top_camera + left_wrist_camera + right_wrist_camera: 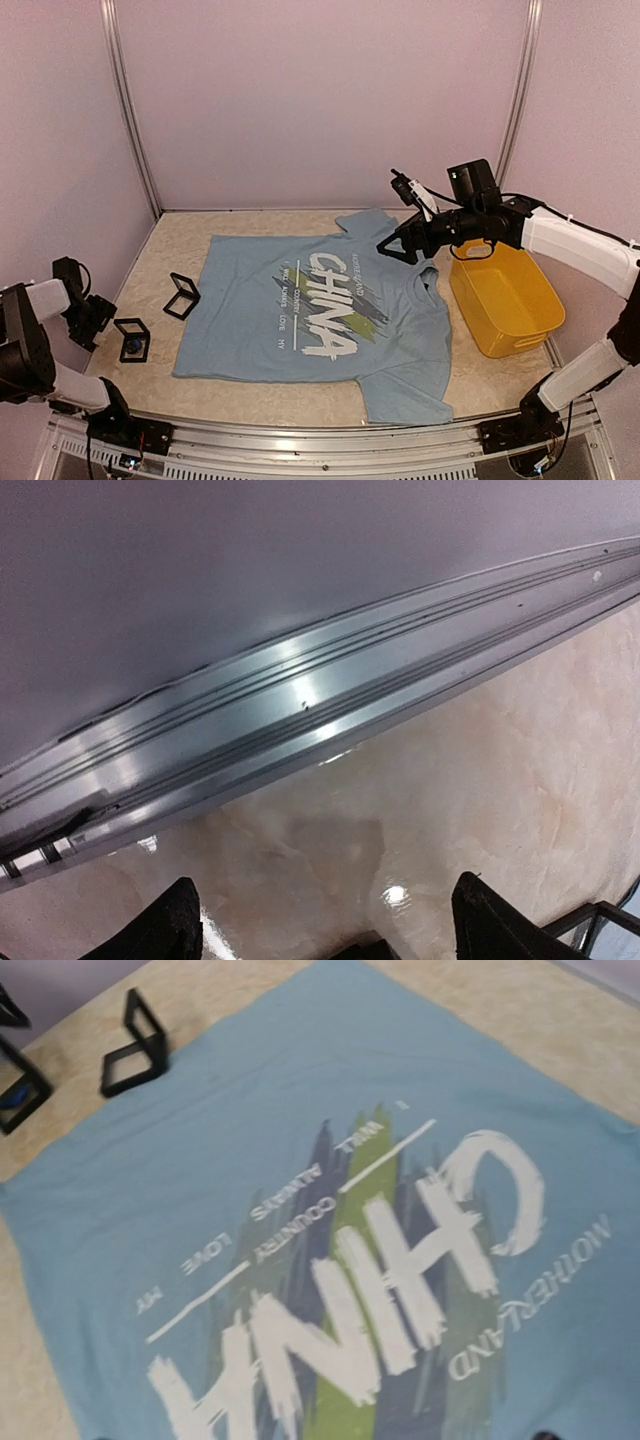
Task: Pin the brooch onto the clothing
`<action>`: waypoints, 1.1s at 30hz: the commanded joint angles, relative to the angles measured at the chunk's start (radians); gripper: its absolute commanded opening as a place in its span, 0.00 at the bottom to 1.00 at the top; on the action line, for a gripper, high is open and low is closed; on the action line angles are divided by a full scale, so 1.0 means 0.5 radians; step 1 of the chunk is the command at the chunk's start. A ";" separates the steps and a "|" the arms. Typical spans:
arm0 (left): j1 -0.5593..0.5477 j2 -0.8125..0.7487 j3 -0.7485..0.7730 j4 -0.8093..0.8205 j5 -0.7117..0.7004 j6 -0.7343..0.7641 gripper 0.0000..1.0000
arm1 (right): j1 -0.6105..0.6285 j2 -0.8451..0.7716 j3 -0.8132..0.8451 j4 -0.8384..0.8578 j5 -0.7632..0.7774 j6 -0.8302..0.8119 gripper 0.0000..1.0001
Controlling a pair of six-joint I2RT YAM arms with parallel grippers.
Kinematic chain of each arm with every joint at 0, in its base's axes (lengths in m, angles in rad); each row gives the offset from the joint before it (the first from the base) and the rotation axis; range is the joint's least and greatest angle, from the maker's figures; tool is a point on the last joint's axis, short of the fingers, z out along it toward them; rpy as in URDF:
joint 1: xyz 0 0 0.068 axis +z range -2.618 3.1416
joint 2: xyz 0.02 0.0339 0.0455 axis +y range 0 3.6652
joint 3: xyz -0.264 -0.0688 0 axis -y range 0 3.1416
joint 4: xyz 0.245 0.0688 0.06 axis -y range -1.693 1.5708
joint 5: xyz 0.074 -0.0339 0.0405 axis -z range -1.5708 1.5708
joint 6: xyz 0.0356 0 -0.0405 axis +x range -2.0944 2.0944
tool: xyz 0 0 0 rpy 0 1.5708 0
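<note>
Resting inside a black framed case (131,322) on the surface (480,385), the brooch (133,346) shows as a dark blue spot, just left of the clothing (250,300), which lies flat, lettering up. My left jaws stand wide apart and empty near that case. My right jaws hang over the collar; they are open.

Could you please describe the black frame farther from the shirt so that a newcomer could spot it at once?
A light blue shirt lies spread over the table. Off its left edge sit two small black square frames. The outer frame sits nearer the table's front edge, and unlike its empty-looking neighbour it holds a small blue item.
</note>
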 commanded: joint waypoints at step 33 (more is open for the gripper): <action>-0.780 -0.336 -0.753 0.064 0.013 -1.522 0.56 | 0.065 -0.217 -0.171 0.088 -0.106 -0.177 0.89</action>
